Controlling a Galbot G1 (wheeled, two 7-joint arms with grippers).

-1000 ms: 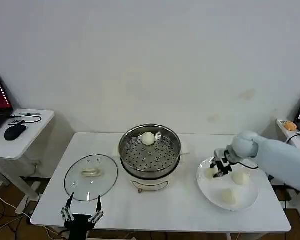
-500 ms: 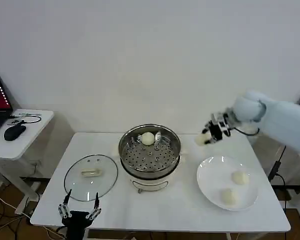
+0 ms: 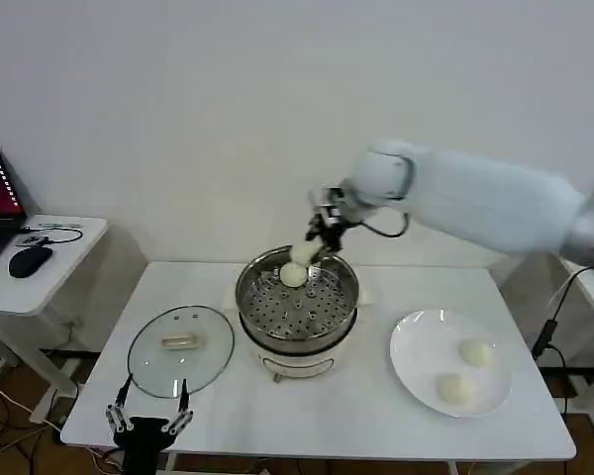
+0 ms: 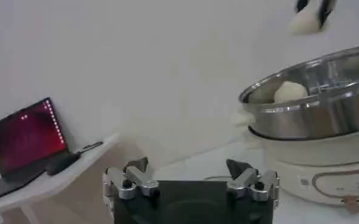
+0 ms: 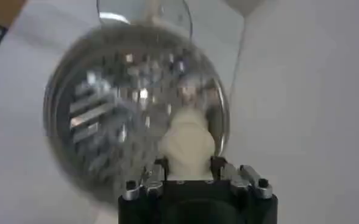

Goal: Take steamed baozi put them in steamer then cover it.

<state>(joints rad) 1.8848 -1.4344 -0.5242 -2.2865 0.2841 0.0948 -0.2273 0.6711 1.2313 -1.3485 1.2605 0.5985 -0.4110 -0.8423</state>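
Hovering over the far rim of the steamer [image 3: 297, 297], the right claw [image 3: 312, 247] is clenching a steamed baozi [image 3: 305, 253] between its fingers, holding it just above the bun already lying in the basket [image 3: 293, 274] near the back wall. From the right wrist view the held bun [image 5: 187, 146] is bulging out of the jaws above the perforated floor.

The main risk, as I judge it, is releasing right here: the carried bun is hanging almost directly over the resting one, so it is likely to land on top, roll off, and either wedge against the steel wall or bounce over the rim toward the far edge of the tabletop [image 3: 228, 416]. Moving toward the open centre of the basket before letting go would be avoiding that. Soft dough may also be sticking to the fingers and dragging out as the jaws part.

Two more buns [image 3: 463, 371] are waiting on the white plate [image 3: 416, 368] by the right edge of the tabletop. The glass lid [image 3: 180, 348] is lying flat at the near-left, and the left claw [image 3: 147, 424] is idling with fingers spread just off the near edge.
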